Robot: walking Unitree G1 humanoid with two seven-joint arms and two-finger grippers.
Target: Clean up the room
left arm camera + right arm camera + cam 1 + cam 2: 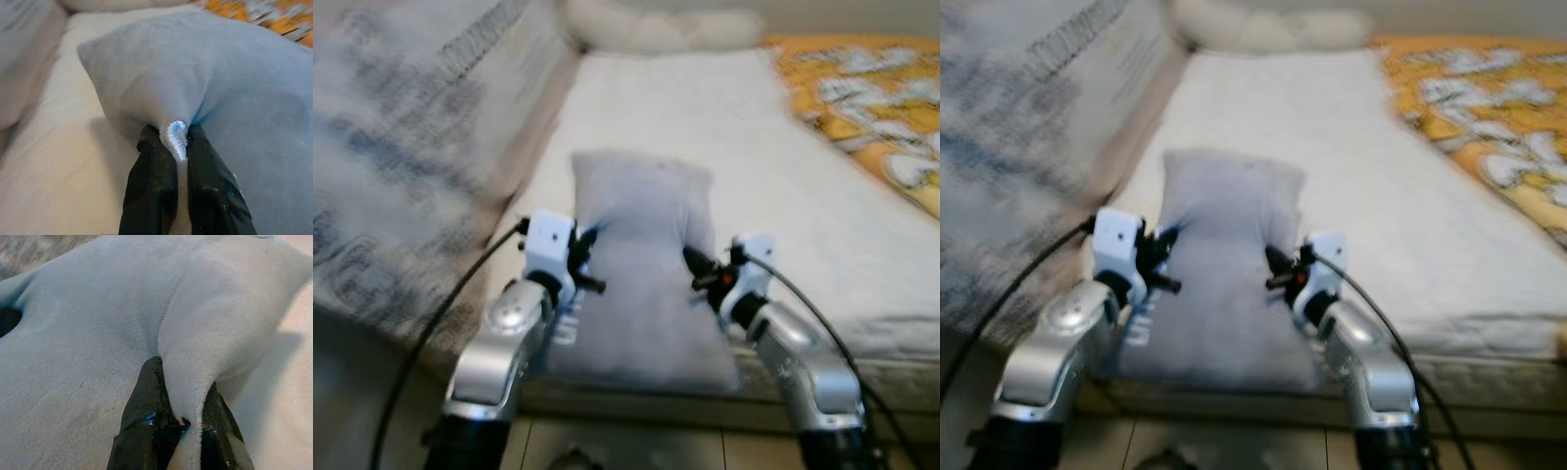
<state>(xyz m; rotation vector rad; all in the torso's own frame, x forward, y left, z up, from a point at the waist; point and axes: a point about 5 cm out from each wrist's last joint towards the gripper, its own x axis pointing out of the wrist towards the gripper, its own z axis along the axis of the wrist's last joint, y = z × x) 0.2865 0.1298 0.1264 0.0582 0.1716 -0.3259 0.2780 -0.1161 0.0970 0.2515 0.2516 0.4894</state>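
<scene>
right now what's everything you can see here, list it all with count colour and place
soft grey rectangular pillow: one, pale grey, held up lengthwise over the near part of the mattress, pinched on both side edges
white mattress: one, white, running away from the robot
orange patterned blanket: one, orange with white shapes, on the far right of the mattress
cream pillow: one, off-white, at the far end of the bed
grey patterned fabric: one, grey and beige, along the left side
left gripper: one, black fingers, shut on the pillow's left edge
right gripper: one, black fingers, shut on the pillow's right edge
</scene>
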